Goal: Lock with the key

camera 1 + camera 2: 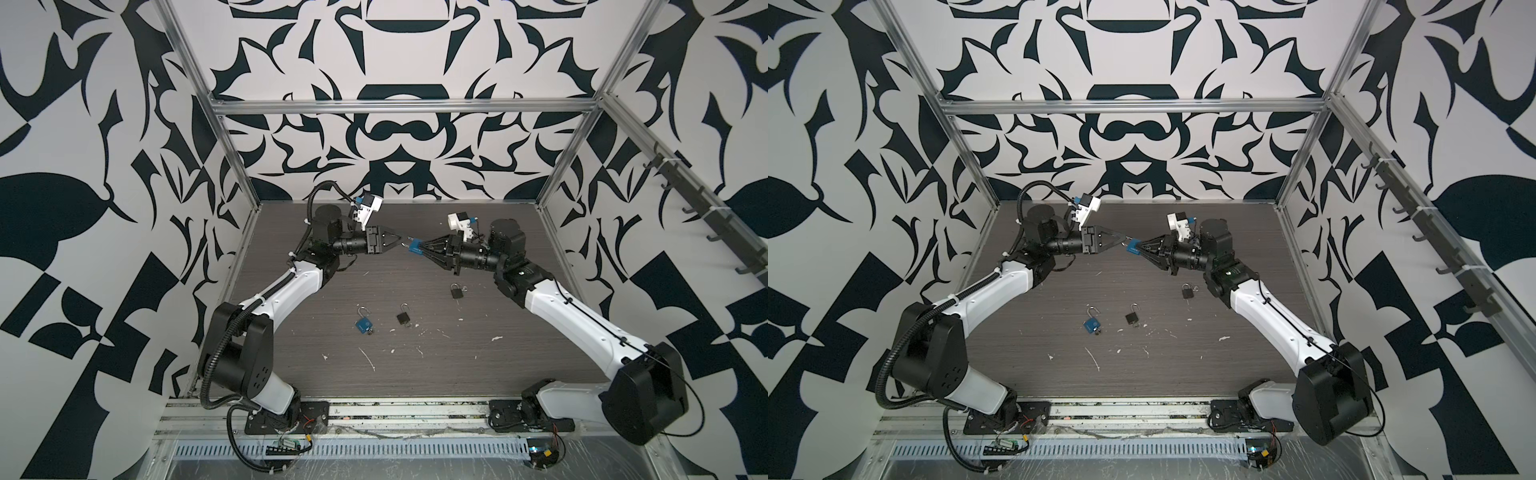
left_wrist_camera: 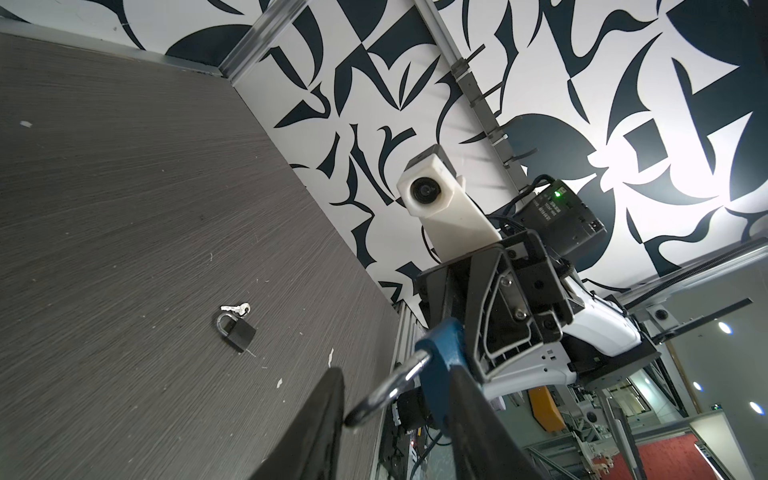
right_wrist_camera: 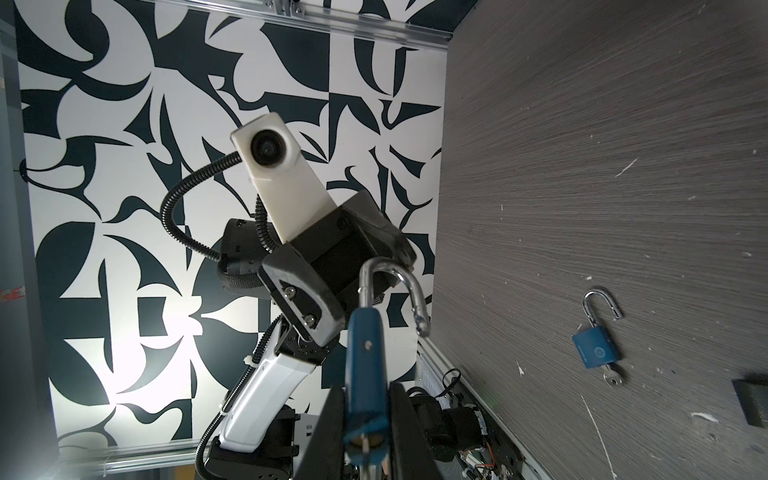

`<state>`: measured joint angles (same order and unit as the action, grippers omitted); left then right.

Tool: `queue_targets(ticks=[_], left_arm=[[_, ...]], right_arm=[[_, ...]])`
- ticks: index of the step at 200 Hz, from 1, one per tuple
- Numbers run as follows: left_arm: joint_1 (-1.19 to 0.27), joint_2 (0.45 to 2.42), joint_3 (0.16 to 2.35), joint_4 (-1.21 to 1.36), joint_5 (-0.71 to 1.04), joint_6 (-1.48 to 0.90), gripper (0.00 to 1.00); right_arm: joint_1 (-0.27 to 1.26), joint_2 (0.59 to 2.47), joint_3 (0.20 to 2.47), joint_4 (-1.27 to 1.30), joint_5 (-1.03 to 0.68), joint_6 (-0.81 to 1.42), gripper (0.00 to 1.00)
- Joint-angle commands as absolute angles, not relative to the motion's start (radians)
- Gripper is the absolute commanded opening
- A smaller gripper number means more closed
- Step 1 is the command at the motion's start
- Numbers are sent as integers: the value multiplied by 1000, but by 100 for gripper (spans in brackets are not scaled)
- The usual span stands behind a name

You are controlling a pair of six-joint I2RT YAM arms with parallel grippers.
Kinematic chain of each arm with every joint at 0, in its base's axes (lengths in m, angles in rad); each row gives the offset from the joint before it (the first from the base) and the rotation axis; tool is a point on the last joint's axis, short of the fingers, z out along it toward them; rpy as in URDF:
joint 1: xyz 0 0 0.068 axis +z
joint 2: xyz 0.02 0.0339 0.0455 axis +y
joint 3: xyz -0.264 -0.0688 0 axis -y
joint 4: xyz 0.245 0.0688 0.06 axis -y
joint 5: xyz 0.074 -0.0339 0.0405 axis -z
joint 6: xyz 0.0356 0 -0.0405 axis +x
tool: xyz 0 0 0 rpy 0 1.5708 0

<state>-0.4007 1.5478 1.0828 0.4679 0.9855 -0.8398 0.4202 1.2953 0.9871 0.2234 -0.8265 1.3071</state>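
A blue padlock point(image 1: 414, 248) point(image 1: 1133, 248) hangs in mid-air above the table's far half, and my right gripper point(image 1: 422, 249) point(image 3: 368, 388) is shut on its body point(image 3: 365, 353). Its silver shackle point(image 3: 390, 270) point(image 2: 390, 386) is swung open. A key point(image 3: 365, 449) seems to sit in the keyhole, blurred. My left gripper point(image 1: 401, 243) point(image 2: 395, 374) faces it from the left. Its fingers point(image 2: 328, 399) are open, just short of the blue body point(image 2: 440, 345).
On the dark wood table point(image 1: 415, 365) lie a second blue padlock point(image 1: 362, 323) point(image 3: 596, 351) with open shackle and key, a black padlock point(image 1: 403, 318) in the middle, and another black padlock point(image 1: 456, 292) point(image 2: 237, 330) with a loose key point(image 2: 235, 308) under the right arm. Patterned walls close three sides.
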Motion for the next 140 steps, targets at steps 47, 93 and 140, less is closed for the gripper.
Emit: queue_targets(ticks=[47,93,140], left_arm=[[-404,1545,1064,519,1008,-857,29],[-405,1549,1063,523,1004,-863,20],[-405,1551,1063,526,1014,-879,7]], right_arm=[[410,1270,997,289,-835,1264,0],[410,1263,996,253,-838,1214,0],[408,1267,1002,236,-845,1169,0]])
